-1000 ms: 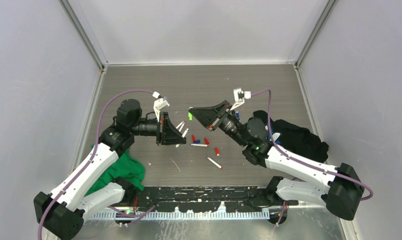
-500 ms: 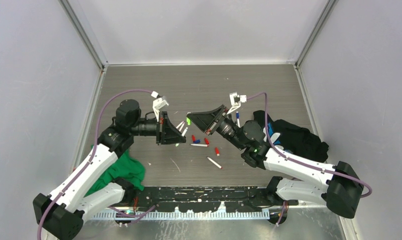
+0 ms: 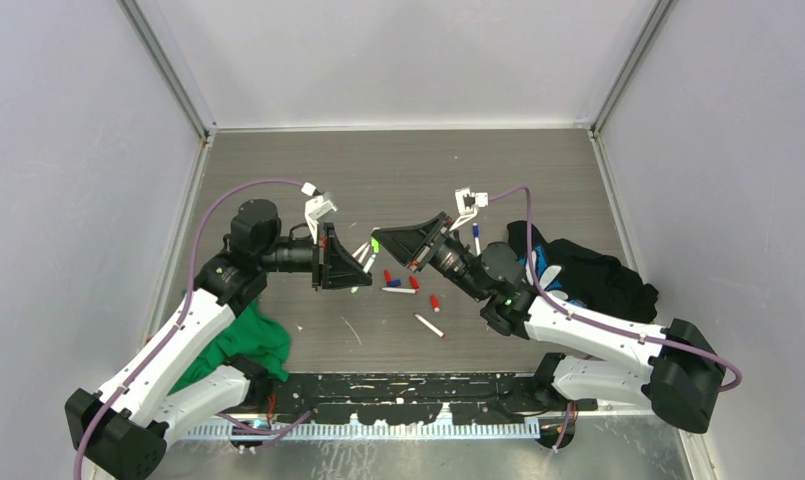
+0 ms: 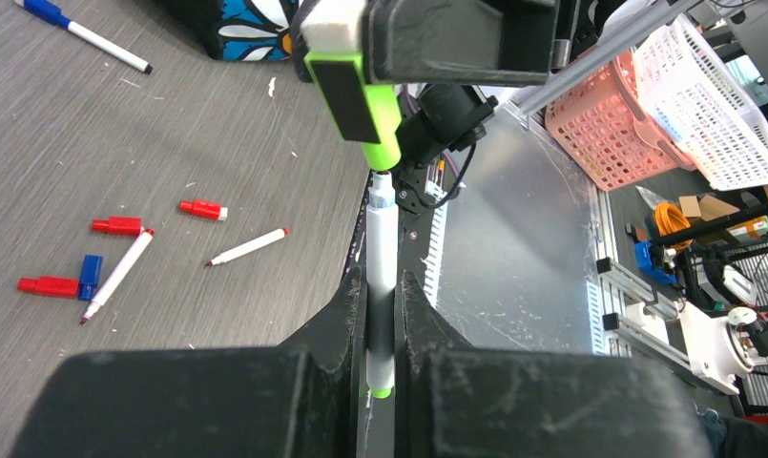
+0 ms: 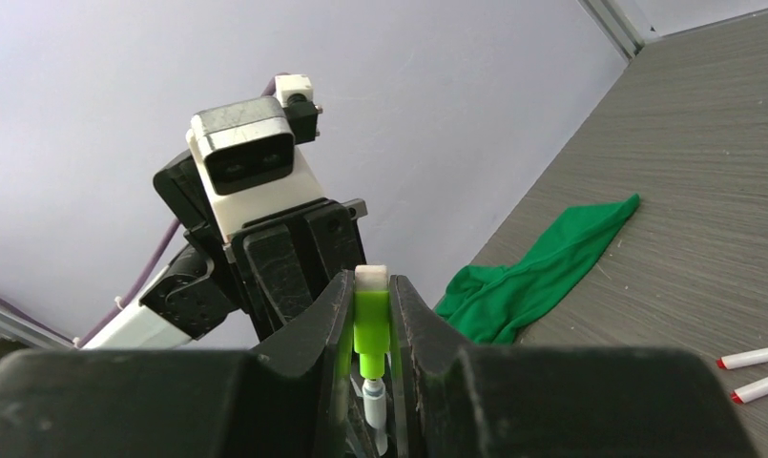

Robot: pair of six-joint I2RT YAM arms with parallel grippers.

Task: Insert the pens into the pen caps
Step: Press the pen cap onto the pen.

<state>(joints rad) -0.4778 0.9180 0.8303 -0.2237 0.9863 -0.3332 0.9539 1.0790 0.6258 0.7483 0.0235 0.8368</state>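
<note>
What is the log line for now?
left gripper: holds white pen | right gripper: holds lime green cap | tip at cap mouth

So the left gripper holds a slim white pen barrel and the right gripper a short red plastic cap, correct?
No: in the left wrist view the short plastic cap in the right gripper is lime green, not red. The left gripper does hold the pen barrel.

Quick headcount on the desk (image 3: 398, 170): three red caps (image 4: 117, 225) (image 4: 203, 208) (image 4: 48, 284), one blue cap (image 4: 90, 270). Two white pens (image 4: 117, 277) (image 4: 248, 246) with red tips for sure, maybe more in the overhead shot, too small to tell. One lime-ended pen (image 4: 381, 258), one blue-capped pen (image 4: 93, 38). One green cloth (image 3: 243, 340), one black cloth (image 3: 598, 275).
</note>
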